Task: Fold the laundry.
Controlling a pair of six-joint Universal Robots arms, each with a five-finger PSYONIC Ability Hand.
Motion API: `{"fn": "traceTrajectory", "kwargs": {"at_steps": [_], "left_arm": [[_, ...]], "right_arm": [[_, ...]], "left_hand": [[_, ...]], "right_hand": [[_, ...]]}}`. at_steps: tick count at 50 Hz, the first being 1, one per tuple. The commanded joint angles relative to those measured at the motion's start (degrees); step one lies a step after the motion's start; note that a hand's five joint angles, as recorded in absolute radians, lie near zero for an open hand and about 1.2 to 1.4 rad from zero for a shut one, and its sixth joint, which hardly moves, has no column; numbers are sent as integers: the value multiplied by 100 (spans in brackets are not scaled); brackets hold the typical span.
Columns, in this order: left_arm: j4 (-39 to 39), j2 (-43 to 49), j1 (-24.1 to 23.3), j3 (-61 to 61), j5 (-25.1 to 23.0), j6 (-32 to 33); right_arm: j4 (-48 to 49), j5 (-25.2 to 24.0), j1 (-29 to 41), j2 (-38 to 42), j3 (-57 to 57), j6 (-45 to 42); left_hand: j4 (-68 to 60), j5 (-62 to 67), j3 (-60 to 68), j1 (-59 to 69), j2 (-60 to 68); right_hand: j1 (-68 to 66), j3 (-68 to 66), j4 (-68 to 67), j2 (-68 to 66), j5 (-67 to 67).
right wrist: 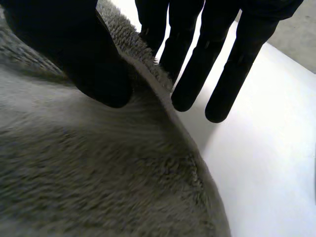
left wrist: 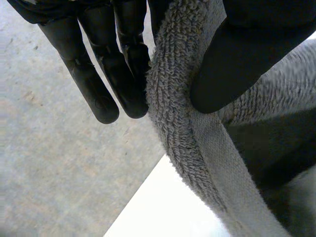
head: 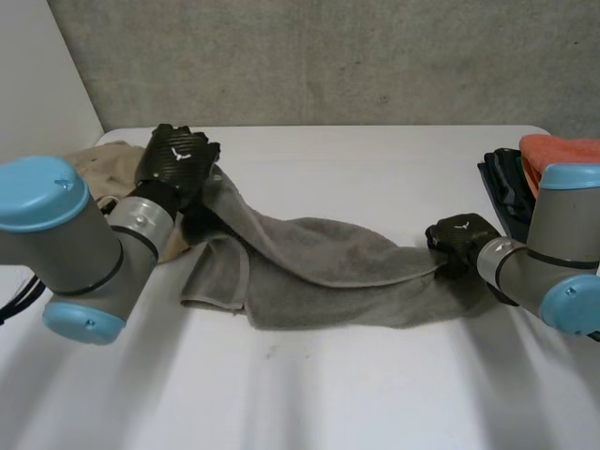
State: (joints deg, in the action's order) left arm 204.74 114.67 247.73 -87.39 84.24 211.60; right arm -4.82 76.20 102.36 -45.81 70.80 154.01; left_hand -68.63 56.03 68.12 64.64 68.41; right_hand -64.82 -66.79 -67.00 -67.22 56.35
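Observation:
A grey towel (head: pixel 319 267) lies stretched across the middle of the white table (head: pixel 375 384), bunched and partly doubled over. My left hand (head: pixel 176 159) holds its left end lifted off the table. In the left wrist view the hemmed edge of the towel (left wrist: pixel 173 98) is pinched between the thumb (left wrist: pixel 237 54) and the fingers (left wrist: pixel 123 64). My right hand (head: pixel 459 236) is at the towel's right end, low on the table. In the right wrist view its thumb (right wrist: pixel 84 59) presses the towel (right wrist: pixel 98 168) edge against the fingers (right wrist: pixel 197 64).
A beige cloth (head: pixel 108 169) lies at the table's far left behind my left arm. A pile of folded dark cloth (head: pixel 506 187) with an orange cloth (head: pixel 562 150) lies at the right edge. A grey wall runs behind the table.

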Motion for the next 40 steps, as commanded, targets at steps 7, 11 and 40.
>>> {"fn": "traceTrajectory", "kwargs": {"at_steps": [7, 11, 40], "left_arm": [[557, 1004, 547, 3225, -39, -1163], [1453, 1013, 811, 4167, -13, -2094], [1895, 257, 1014, -216, -663, -2712]], "right_arm": [[1869, 843, 74, -762, -1111, 138], [2950, 940, 83, -1201, -1375, 156], [1951, 712, 83, -563, -278, -239]], "left_hand": [[-1137, 1397, 1188, 1536, 1159], [-1137, 1397, 1188, 1536, 1159], [-1137, 1397, 1188, 1536, 1159]], "right_hand": [[-1518, -1321, -1300, -1278, 1365], [-1518, -1321, -1300, -1278, 1365], [-1518, -1321, -1300, -1278, 1365]]}}
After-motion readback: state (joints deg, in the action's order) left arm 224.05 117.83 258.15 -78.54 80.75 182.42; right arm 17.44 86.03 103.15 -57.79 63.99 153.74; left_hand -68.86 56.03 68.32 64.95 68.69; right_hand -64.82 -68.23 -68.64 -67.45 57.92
